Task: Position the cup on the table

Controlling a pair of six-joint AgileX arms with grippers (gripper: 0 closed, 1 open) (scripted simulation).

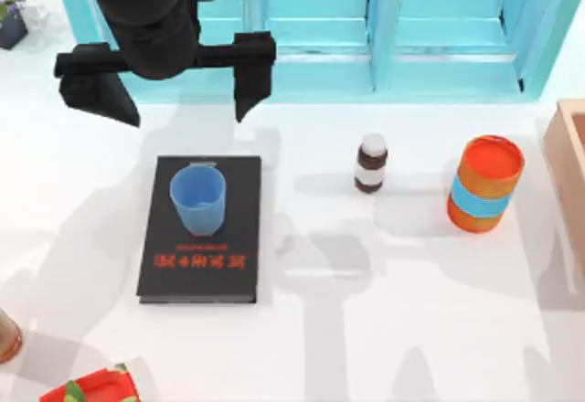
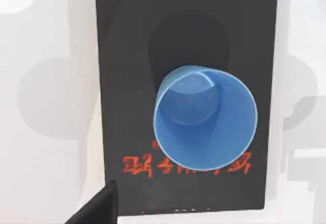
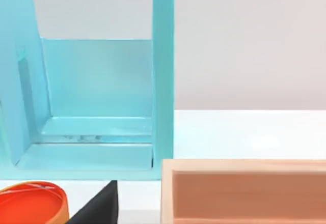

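The small light-blue plastic cup (image 1: 197, 199) stands upright on the black book (image 1: 203, 269), left gripper (image 1: 187, 99) spread wide above it, so approach seems underway: descend, grasp, shift to the white table (image 1: 384, 311).

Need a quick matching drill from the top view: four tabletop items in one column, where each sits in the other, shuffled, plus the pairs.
Things:
1. cup
2. book
3. brown bottle
4. orange canister

Places:
A. right side, by the wooden box
B. flat on the table, left of centre
C. upright on the book
D. table centre, between book and canister

Pairs: 1-C, 2-B, 3-D, 4-A
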